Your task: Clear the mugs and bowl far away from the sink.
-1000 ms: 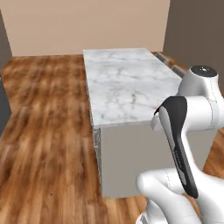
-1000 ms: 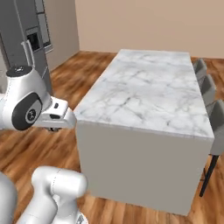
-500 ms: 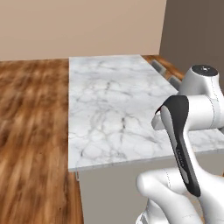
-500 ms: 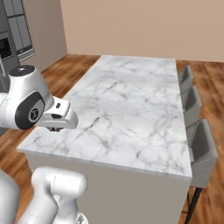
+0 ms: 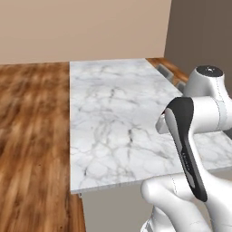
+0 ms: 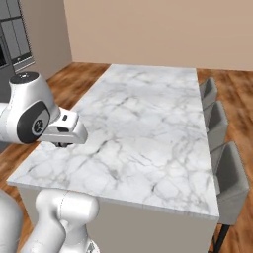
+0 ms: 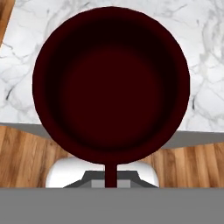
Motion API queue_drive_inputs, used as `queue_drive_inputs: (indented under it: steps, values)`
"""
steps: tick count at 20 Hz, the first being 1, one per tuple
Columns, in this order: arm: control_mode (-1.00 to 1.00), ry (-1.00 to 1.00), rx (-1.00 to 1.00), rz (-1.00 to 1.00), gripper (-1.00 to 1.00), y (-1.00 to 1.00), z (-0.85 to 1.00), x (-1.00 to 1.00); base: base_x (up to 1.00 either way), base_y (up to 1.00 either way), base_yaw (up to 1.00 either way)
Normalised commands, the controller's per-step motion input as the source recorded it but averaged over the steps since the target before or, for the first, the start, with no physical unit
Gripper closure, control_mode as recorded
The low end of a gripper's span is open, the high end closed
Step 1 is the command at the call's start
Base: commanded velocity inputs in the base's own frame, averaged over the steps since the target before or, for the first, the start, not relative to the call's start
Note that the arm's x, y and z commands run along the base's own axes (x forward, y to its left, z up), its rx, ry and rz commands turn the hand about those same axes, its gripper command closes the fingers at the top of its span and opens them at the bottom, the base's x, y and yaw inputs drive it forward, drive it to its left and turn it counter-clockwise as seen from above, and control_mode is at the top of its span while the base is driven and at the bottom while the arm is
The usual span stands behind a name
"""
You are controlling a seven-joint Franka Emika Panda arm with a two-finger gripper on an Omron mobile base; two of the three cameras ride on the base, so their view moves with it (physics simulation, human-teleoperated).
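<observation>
In the hand view I look straight down into the dark maroon mug (image 7: 111,83), round and nearly black inside. My gripper (image 7: 110,178) is shut on its thin handle at the bottom of that view. The mug hangs over the near edge of the white marble island counter (image 7: 205,100), with wood floor (image 7: 26,157) below the edge. In the right base view my hand (image 6: 66,129) is above the counter's near left corner (image 6: 44,168). In the left base view the arm (image 5: 186,136) hides the hand. The bowl and the sink are out of view.
The marble island (image 5: 113,118) runs away from me, its top bare (image 6: 148,118). Grey stools (image 6: 225,173) line its right side. Wood floor (image 5: 31,136) lies to the left, and a beige wall (image 6: 158,29) stands behind.
The base has driven closer to the island, so both base views now look down on its top from nearer. The gripper stays shut on the mug.
</observation>
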Motion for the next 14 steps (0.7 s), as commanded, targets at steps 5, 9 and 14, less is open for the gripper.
queue_drive_inputs:
  steps: [5, 9, 14]
  values:
    - [1.0, 0.0, 0.0, 0.0, 1.0, 0.0, 0.0, 0.0, 0.53, -0.08, -0.09]
    - [1.0, 0.0, 0.0, 0.0, 1.0, 0.0, 0.0, 0.0, 0.41, -0.02, -0.27]
    - [-1.0, 0.02, 0.0, -0.01, 1.0, 0.0, -0.02, 0.08, 0.22, -0.01, -0.13]
